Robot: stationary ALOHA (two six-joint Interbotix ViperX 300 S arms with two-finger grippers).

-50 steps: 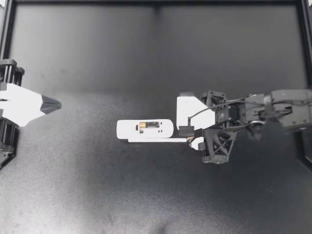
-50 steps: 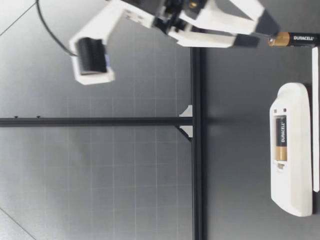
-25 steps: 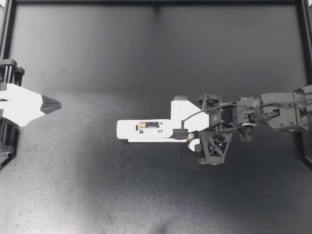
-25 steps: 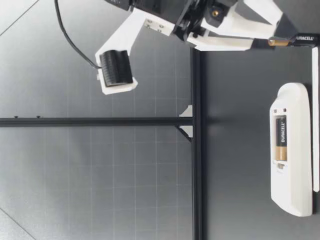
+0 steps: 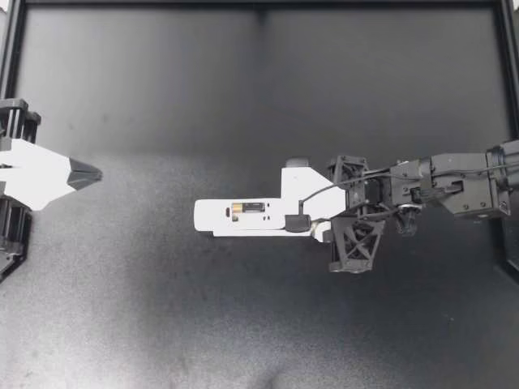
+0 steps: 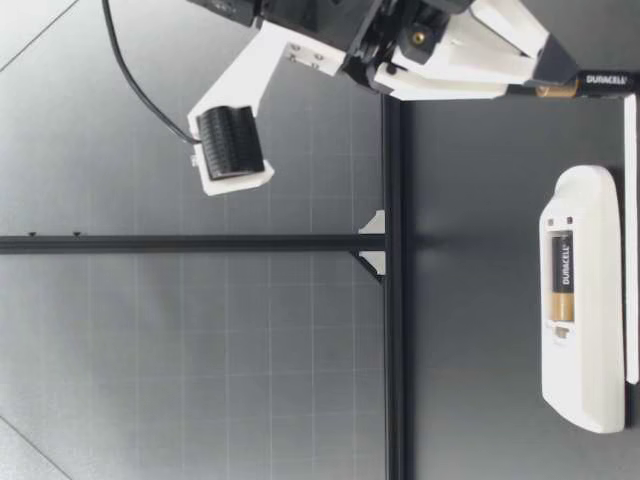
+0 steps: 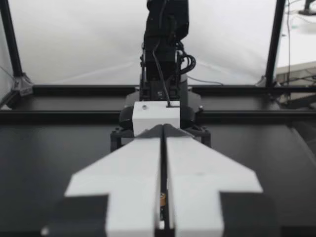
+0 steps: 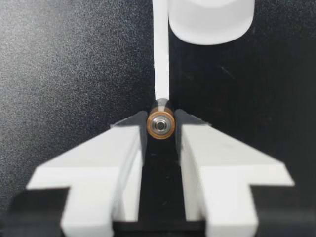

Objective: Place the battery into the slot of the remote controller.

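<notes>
A white remote (image 5: 241,215) lies mid-table with one battery (image 5: 247,209) in its open slot. My right gripper (image 5: 302,224) is at the remote's right end. In the right wrist view a second battery (image 8: 161,123) shows end-on, and the right gripper (image 8: 162,129) is closing on it, one finger on each side. In the low view this battery (image 6: 590,85) sticks out past the fingertips (image 6: 555,72), low over the table beside the remote (image 6: 585,300). At the far left my left gripper (image 5: 81,173) is shut and empty.
A thin white strip (image 8: 161,64), perhaps the slot cover, lies along the remote's near side, just ahead of the loose battery. A black frame (image 5: 259,5) borders the dark table. In the left wrist view my right arm (image 7: 163,74) stands opposite.
My right gripper has moved slightly toward the remote, and its fingers have come in from wide open around the loose battery. The left arm has not moved.
</notes>
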